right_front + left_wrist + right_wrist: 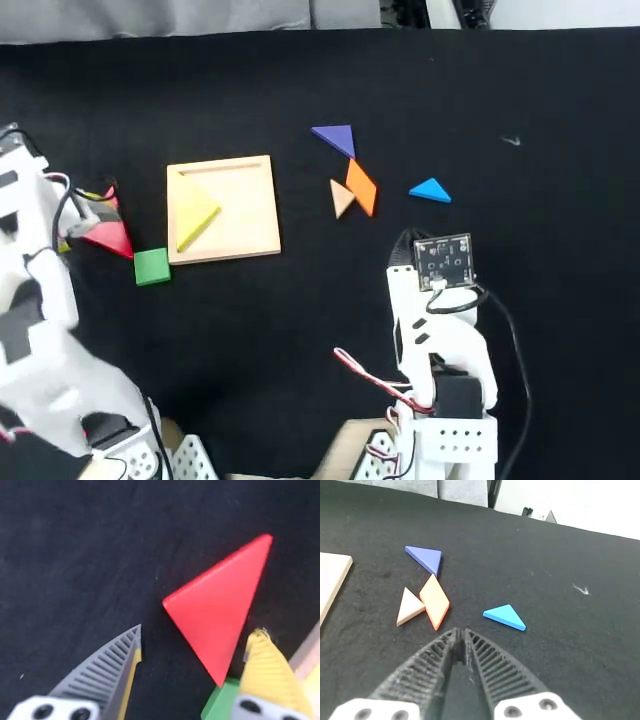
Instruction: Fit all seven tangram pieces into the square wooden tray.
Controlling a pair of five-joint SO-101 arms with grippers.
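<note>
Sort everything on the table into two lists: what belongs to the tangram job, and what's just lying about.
Belongs to the job:
wooden tray
yellow triangle, already in the tray
red triangle
green square
purple triangle
orange parallelogram
tan triangle
blue triangle

Just lying about:
small pale speck on the black cloth

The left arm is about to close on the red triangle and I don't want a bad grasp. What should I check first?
1. Left gripper open: ok.
2. Red triangle lies between its fingers: ok.
3. Green square clear of the grasp: not ok, it sits right at the triangle's corner.
4. Wooden tray has free room: ok, it holds just the yellow triangle.
5. Right gripper out of the way: ok, shut and off by the blue triangle.
</note>
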